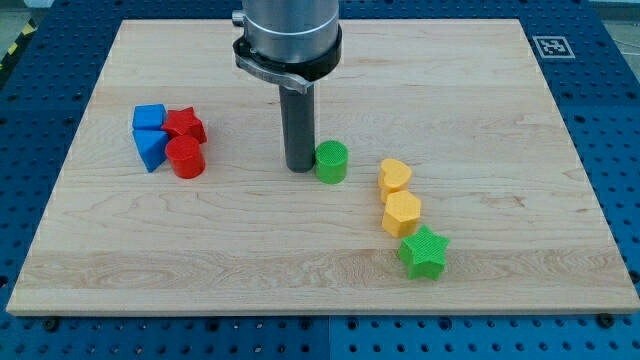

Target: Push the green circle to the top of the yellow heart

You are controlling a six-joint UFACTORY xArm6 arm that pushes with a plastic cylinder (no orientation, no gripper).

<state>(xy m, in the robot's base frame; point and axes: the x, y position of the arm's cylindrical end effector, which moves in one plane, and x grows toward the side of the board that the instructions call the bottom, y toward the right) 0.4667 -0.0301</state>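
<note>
Green circle not yet above the yellow heart.

The tip [299,167] touches the green circle [332,161] on its view-left side; the circle sits left of the yellow heart [395,176]. No fingers exist.

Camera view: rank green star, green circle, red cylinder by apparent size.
1. green star, largest, though nearest the view's bottom, so partly nearness.
2-3. green circle and red cylinder look alike; no ranking.

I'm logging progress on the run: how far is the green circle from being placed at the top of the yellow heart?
Done: my tip has reached the green circle, right against its left side in the view. In hand: pushing it rightward. Left: the circle sits left of the yellow heart, not above it, with bare board between them.
</note>
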